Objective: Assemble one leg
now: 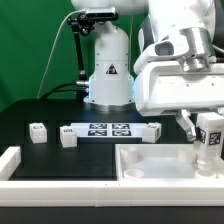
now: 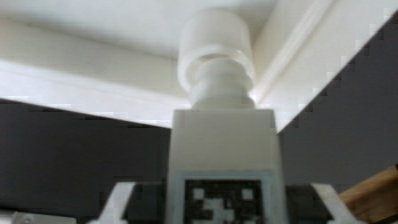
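My gripper (image 1: pixel 209 128) is shut on a leg (image 1: pixel 209 136), a small white post with a black-and-white tag, held upright at the exterior view's right, over the near right corner of the large white rimmed panel (image 1: pixel 150 163). In the wrist view the held leg (image 2: pixel 226 135) fills the middle, tag near the fingers (image 2: pixel 128 195), its round peg end pointing at the panel's corner (image 2: pixel 107 60). Two more legs (image 1: pixel 39 132) (image 1: pixel 68 137) lie on the black table at the exterior view's left.
The marker board (image 1: pixel 110 129) lies on the table behind the panel. A white rail (image 1: pixel 10 158) runs along the front left edge. The robot's base (image 1: pixel 108 70) stands at the back, before a green backdrop.
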`<state>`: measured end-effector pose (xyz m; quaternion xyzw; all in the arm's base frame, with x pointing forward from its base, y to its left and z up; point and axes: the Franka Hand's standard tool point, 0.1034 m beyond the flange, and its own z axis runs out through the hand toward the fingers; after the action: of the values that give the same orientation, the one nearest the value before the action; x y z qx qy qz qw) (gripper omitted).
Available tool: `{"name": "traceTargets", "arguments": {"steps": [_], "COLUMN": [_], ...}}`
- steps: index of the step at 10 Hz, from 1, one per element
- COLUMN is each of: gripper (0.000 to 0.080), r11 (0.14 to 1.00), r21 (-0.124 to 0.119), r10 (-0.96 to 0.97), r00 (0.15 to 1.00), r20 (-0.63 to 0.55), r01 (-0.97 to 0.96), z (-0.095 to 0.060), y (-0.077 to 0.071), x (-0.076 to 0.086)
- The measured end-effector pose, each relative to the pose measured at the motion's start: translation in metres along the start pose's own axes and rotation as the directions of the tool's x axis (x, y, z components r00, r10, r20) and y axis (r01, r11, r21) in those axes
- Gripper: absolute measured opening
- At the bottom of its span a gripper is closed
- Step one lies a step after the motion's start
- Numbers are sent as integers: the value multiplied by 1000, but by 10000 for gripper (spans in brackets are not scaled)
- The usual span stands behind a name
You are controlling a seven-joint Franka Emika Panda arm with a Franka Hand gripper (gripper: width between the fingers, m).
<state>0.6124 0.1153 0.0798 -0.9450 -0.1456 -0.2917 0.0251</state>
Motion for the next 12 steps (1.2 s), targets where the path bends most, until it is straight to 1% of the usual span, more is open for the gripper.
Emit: {"name": "traceTargets", "arguments": {"steps": [3, 6, 8, 9, 10, 11, 12], "gripper": [284, 284, 284, 357, 357, 540, 540], "r11": [1000, 1000, 1000, 1000, 1000, 1000, 1000], "r21": [-1, 0, -1, 2, 2, 2, 2], "r10": [2, 9, 10, 10, 10, 10, 10], "r00": [1000, 1000, 1000, 1000, 1000, 1000, 1000], "r20": [-7, 3, -1, 10, 11, 11, 11], "r01": [-2, -9, -10, -10, -10, -10, -10], "z": [6, 18, 19, 20, 20, 20, 20], "y": [0, 2, 1, 1, 1, 1, 1], "x": [1, -6, -7, -9, -9, -9, -9]}}
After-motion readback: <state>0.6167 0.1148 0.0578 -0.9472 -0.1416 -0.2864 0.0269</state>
